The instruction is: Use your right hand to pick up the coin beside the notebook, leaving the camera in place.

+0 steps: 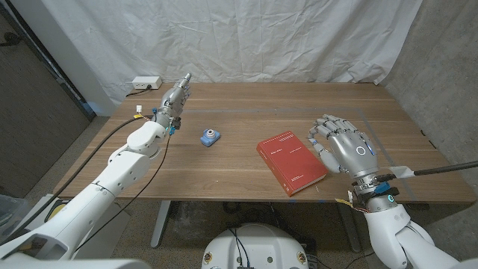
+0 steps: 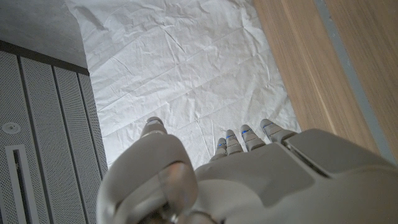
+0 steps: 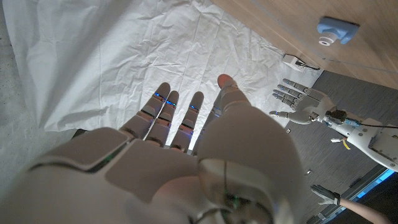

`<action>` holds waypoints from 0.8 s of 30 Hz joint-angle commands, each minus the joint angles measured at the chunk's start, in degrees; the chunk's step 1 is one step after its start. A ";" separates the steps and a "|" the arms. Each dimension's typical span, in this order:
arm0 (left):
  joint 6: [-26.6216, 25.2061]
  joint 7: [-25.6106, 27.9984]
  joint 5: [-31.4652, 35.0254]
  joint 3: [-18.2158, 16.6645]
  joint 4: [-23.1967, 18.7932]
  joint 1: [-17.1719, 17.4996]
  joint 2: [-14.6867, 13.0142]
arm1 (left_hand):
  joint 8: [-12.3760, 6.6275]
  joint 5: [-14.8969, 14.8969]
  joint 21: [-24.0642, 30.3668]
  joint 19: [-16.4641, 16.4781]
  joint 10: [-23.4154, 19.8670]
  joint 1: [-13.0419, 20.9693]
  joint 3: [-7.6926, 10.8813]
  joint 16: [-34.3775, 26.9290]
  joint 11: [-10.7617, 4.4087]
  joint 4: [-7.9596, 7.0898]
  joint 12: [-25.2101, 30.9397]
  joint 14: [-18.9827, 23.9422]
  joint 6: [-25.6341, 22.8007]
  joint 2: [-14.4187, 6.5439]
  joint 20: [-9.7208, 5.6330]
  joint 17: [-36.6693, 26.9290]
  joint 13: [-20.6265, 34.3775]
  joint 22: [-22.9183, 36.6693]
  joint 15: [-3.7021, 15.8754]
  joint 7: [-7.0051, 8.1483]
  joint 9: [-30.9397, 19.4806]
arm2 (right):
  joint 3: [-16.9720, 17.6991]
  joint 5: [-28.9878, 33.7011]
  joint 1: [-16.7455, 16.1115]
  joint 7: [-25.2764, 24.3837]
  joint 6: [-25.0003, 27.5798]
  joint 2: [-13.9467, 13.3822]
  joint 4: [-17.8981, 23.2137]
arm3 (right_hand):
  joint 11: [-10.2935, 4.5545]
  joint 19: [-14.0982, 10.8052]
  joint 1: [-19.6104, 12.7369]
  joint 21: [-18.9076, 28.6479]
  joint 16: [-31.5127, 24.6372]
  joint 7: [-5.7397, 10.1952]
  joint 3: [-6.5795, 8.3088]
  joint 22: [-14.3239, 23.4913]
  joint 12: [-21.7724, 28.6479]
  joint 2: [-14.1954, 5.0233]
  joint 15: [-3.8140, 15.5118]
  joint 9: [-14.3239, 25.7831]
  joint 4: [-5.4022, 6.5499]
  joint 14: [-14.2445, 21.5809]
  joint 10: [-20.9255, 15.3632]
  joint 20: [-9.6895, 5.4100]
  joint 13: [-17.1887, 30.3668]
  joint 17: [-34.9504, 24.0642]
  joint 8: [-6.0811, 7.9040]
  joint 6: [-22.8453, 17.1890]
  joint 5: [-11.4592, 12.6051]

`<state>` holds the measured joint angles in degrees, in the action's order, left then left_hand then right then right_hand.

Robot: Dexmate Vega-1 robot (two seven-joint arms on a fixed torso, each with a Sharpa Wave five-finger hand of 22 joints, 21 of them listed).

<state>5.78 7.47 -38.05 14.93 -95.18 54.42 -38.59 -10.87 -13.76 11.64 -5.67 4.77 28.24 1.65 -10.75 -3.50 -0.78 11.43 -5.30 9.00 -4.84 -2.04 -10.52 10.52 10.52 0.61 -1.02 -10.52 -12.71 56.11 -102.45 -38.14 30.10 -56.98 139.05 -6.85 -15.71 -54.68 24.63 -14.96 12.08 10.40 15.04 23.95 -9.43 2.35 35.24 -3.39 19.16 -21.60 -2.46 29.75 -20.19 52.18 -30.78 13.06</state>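
I could not make out the coin anywhere on the tabletop point(image 1: 246, 175); if it lay beside the red notebook point(image 1: 292, 161), it was too small or hidden from the head view. The notebook lay flat near the front edge, turned at a slant, and my right hand point(image 1: 340, 143) stood just beside its right side — fingers point(image 1: 320, 128) spread apart and curled a little, holding nothing, all of them well above the tabletop. In the right wrist view the palm sides of those fingers point(image 3: 163, 106) reached out apart from one another.

The small blue camera point(image 1: 210, 137) sat well to the left of the notebook, out on bare wood, nothing touching it.

My left hand point(image 1: 176, 97) was far off toward the back left of the tabletop — fingers straight and close together, empty, pointing toward the white cloth backdrop point(image 1: 224, 37). A white power strip point(image 1: 146, 83) lay near them at the back edge.
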 commanded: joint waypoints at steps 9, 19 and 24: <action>-1.51 -0.10 -1.20 -2.04 -2.06 1.98 -2.86 | -0.24 0.06 0.22 -0.59 0.10 0.64 -0.18 -0.08 -0.04 0.06 0.09 -0.42 0.36 0.08 -0.69 -0.11 0.09 0.19 0.19 -0.06 -0.14 | 4.32 2.75 0.60 5.03 -6.19 6.39 3.04 | -0.25 -0.51 0.31 0.46 0.27 0.15 0.63 0.03 -0.24 0.52 5.37 -0.61 -0.24 0.42 -0.95 -1.78 -0.07 -0.05 0.36 -7.96 -0.11; -1.20 -1.50 -1.50 -1.82 -0.42 1.07 -2.72 | -0.24 0.06 0.23 -0.60 0.18 0.75 -0.20 -0.07 -0.09 0.13 0.06 -0.46 0.35 0.08 -0.67 -0.10 0.09 0.19 0.19 -0.12 -0.14 | 3.75 5.00 1.86 6.87 -7.88 9.07 2.91 | -0.23 -0.40 0.48 0.57 0.24 0.16 0.70 -0.04 -0.32 0.61 5.38 -1.11 -0.27 0.69 -1.23 -1.67 -0.11 -0.02 0.30 -8.05 -0.21; -0.70 -2.37 -1.20 -1.39 0.60 -0.46 -2.36 | -0.25 0.05 0.22 -0.63 0.15 0.81 -0.21 -0.06 -0.06 0.17 0.07 -0.48 0.35 0.08 -0.65 -0.10 0.09 0.19 0.14 -0.13 -0.14 | 3.25 6.99 1.56 7.24 -7.52 10.37 3.04 | 0.06 -0.36 0.58 0.63 0.31 0.19 0.75 -0.08 -0.37 0.59 5.43 -1.15 -0.26 0.61 -1.35 -1.60 -0.13 -0.01 0.36 -7.99 -0.27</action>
<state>4.66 6.59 -39.25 13.15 -96.07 55.74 -41.14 -10.87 -13.76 11.64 -5.67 4.77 28.24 1.66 -10.75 -3.50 -0.78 11.43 -5.30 9.00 -4.84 -2.04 -10.52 10.52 10.52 0.61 -1.02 -10.52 -8.95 59.76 -101.21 -32.49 23.49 -49.63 141.86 -6.76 -15.71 -54.45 25.04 -14.75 11.97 10.61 14.90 23.72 -9.17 2.35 33.87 -3.63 19.15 -22.32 -2.45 29.47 -20.20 52.13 -31.28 12.96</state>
